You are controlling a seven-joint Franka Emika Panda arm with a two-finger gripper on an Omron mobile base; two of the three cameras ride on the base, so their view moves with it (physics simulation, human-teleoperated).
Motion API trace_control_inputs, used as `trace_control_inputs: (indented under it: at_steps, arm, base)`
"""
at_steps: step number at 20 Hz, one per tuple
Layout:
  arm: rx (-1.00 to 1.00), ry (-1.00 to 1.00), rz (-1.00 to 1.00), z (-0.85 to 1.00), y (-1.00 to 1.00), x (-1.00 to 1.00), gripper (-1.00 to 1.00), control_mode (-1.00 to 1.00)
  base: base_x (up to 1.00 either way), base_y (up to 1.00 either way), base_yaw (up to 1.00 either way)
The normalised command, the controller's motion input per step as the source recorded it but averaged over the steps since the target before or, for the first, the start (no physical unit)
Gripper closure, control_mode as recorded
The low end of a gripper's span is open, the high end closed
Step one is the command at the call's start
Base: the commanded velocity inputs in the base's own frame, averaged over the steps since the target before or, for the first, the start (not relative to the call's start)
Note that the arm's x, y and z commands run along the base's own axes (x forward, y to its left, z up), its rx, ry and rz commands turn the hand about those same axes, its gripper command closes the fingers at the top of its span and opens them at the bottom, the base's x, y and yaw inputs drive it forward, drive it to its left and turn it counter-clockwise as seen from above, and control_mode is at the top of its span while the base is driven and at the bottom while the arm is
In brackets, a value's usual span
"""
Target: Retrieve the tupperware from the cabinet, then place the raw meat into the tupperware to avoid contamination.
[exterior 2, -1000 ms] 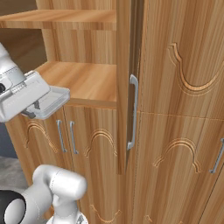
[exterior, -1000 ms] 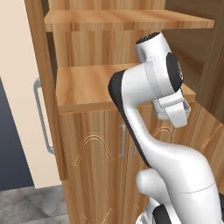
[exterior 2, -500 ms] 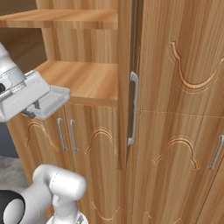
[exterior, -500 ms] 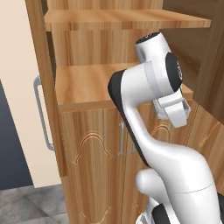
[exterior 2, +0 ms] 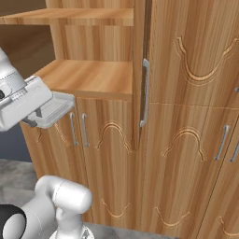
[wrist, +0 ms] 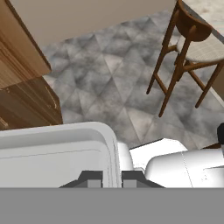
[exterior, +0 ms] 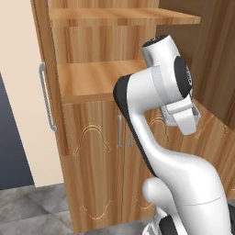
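Note:
My gripper (wrist: 111, 179) is shut on the rim of the tupperware (wrist: 52, 148), a small clear box with pale edges. In the right base view the tupperware (exterior 2: 55, 108) hangs in the air in front of the cabinet (exterior 2: 186, 93), level with its lower open shelf (exterior 2: 88, 77), with the gripper (exterior 2: 35, 116) at its near edge. The tall warm-brown cabinet (exterior: 92, 137) stands with its upper doors open and bare shelves inside. The raw meat is out of view.
The open cabinet door (exterior 2: 142, 70) with its silver bar handle juts out to the right of the tupperware. Another open door (exterior: 46, 98) stands at the left. Below my hand lie a grey tiled floor (wrist: 100, 87) and a wooden bar stool (wrist: 188, 48).
The whole scene has slid slightly upward in both base views, so the camera has moved. The tupperware stays in my shut gripper as before.

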Motion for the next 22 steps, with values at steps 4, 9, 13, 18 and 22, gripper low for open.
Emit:
trace_control_inputs:
  at_steps: [4, 9, 13, 18, 22]
  arm:
    - [0.00, 0.00, 0.00, 0.00, 0.00, 0.00, 1.00, 1.00]
    - [0.00, 0.00, 0.00, 0.00, 0.00, 0.00, 1.00, 1.00]
    - [0.00, 0.00, 0.00, 0.00, 0.00, 0.00, 1.00, 1.00]
    - [0.00, 0.00, 0.00, 0.00, 0.00, 0.00, 1.00, 1.00]
    - [0.00, 0.00, 0.00, 0.00, 0.00, 0.00, 1.00, 1.00]
  base:
    - [-0.42, 0.00, -0.01]
    - [-0.04, 0.00, 0.00]
    - [-0.38, -0.15, 0.00]
    - [-0.82, -0.20, 0.00]
    - [-0.78, -0.11, 0.02]
